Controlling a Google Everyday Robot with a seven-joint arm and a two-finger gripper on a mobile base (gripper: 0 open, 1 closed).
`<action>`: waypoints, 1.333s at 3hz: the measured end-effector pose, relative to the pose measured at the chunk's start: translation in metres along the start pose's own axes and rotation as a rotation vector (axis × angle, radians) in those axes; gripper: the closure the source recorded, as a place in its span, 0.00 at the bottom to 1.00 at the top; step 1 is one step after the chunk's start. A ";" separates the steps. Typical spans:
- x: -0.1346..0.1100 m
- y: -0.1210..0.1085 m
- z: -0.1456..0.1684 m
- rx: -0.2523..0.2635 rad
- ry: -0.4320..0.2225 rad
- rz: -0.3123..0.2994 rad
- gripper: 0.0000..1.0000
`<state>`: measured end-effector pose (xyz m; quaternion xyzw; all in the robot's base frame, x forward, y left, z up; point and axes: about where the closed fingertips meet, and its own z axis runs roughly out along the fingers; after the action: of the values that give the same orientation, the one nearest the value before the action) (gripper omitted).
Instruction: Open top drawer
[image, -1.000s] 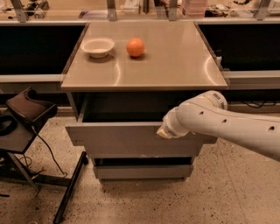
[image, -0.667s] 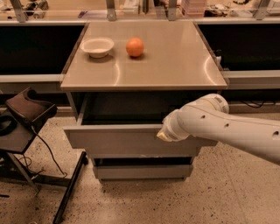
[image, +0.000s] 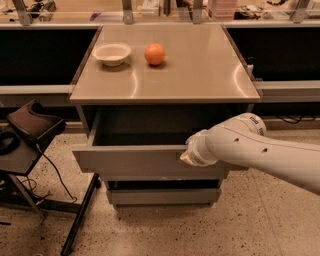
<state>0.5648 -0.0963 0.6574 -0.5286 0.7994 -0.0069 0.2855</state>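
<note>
Reaching from the right, the gripper (image: 189, 154) sat at the front edge of the top drawer (image: 132, 161), which stood partly open; its grip could not be told.

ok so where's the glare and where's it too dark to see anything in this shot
Camera view: glare streaks on the countertop near both front corners; soft shadows by the bowl and orange; the top drawer, pulled out, is dark inside, contents unreadable; the gripper, at its front rim right of centre, is evenly lit.
</note>
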 end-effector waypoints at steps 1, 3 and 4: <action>-0.004 0.003 -0.006 0.006 -0.013 -0.009 1.00; -0.005 0.011 -0.016 0.011 -0.032 -0.018 1.00; 0.001 0.028 -0.020 -0.002 -0.039 -0.056 1.00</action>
<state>0.5320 -0.0905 0.6646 -0.5512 0.7785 -0.0040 0.3002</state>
